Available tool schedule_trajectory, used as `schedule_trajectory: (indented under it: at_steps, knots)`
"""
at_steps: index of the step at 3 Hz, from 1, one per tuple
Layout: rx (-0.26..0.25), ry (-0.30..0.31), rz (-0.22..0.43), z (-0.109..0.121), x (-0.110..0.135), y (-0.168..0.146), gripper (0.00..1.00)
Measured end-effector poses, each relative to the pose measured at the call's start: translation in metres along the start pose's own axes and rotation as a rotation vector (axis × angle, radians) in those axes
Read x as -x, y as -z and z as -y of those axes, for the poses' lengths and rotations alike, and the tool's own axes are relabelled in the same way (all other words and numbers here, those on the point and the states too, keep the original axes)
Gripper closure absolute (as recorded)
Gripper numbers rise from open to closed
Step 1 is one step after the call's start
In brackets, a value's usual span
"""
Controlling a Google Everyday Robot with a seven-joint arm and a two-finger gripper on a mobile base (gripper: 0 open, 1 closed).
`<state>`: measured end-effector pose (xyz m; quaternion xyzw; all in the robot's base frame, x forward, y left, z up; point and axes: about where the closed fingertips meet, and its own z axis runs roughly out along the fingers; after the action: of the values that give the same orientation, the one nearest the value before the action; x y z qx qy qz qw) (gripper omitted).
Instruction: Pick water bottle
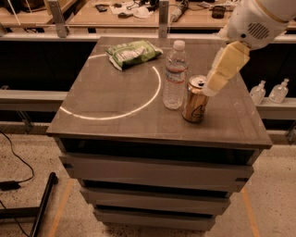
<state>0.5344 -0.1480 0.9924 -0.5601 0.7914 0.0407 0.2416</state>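
Observation:
The water bottle point(175, 78), clear ribbed plastic with a white cap and a pale label, stands upright near the middle of the grey table top point(115, 99). A gold drink can point(194, 100) stands just to its right, close to it. My gripper point(216, 79), cream-coloured on a white arm point(254, 21), hangs over the table at the right. Its tip is just above and to the right of the can's top, about a can's width right of the bottle.
A green snack bag point(134, 52) lies at the back of the table. A white arc of light point(138, 104) crosses the top. Two small pump-top bottles point(268, 91) stand on a ledge at the right. A cluttered bench point(115, 11) runs behind. Drawers sit below the top.

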Motion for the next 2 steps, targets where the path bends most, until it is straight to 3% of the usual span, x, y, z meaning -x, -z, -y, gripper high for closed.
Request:
schedule_trajectory:
  at_steps: [1,2]
  knots:
    - [0.027,-0.108,0.060,0.021,0.031,-0.026,0.00]
    - [0.044,-0.155,0.118,0.029,0.050,-0.047,0.04]
